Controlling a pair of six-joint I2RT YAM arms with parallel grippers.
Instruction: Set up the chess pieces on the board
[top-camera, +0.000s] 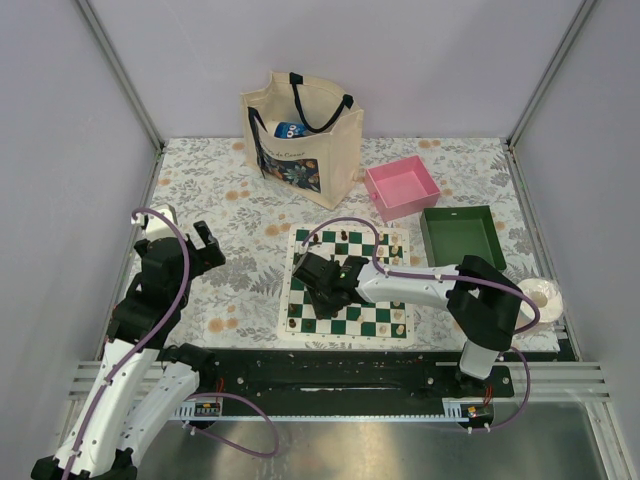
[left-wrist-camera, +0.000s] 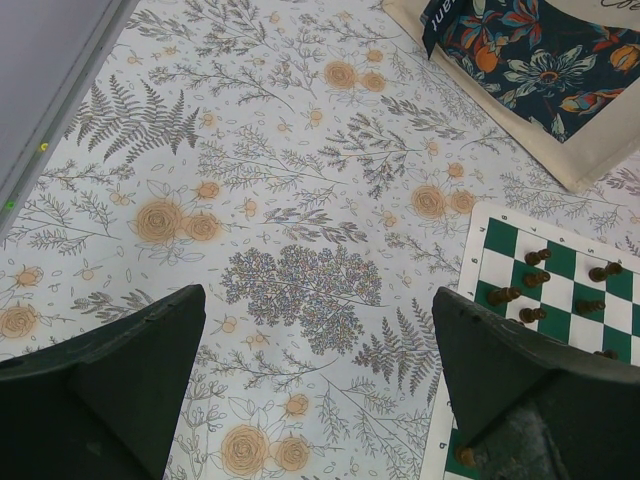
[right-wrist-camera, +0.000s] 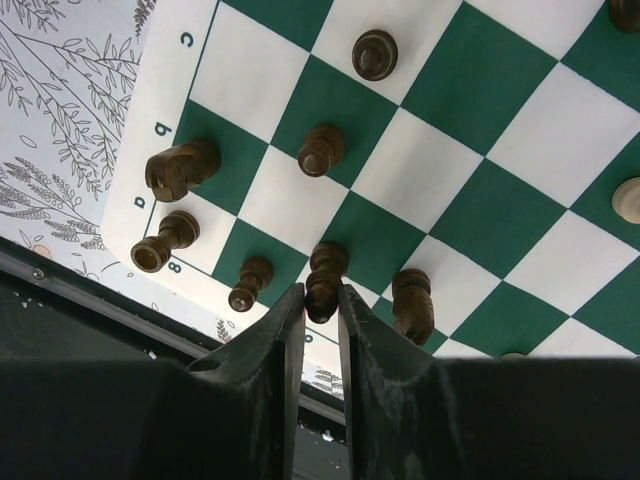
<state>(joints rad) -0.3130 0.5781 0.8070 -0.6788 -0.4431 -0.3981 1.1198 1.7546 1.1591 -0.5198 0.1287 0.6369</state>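
The left gripper (left-wrist-camera: 318, 300) hangs over the floral counter (left-wrist-camera: 300, 190) with its jaws spread wide and empty, and the board (right-wrist-camera: 500, 210) lies just beside it at 3 o'clock. In the top view the right gripper (right-wrist-camera: 322, 295) stands low over the board's 9 o'clock side, its jaws narrow and pinched on the head of a dark piece (right-wrist-camera: 327, 265) near the lettered border. Other dark pieces (right-wrist-camera: 320, 150) stand loosely around it from 9 to 2 o'clock, and a cream piece (right-wrist-camera: 628, 198) sits well apart at 3 o'clock. The step in hand looks like picking up this one dark piece. The next move likely calls for a straight lift clear of the close neighbours, then a carry to its home square.
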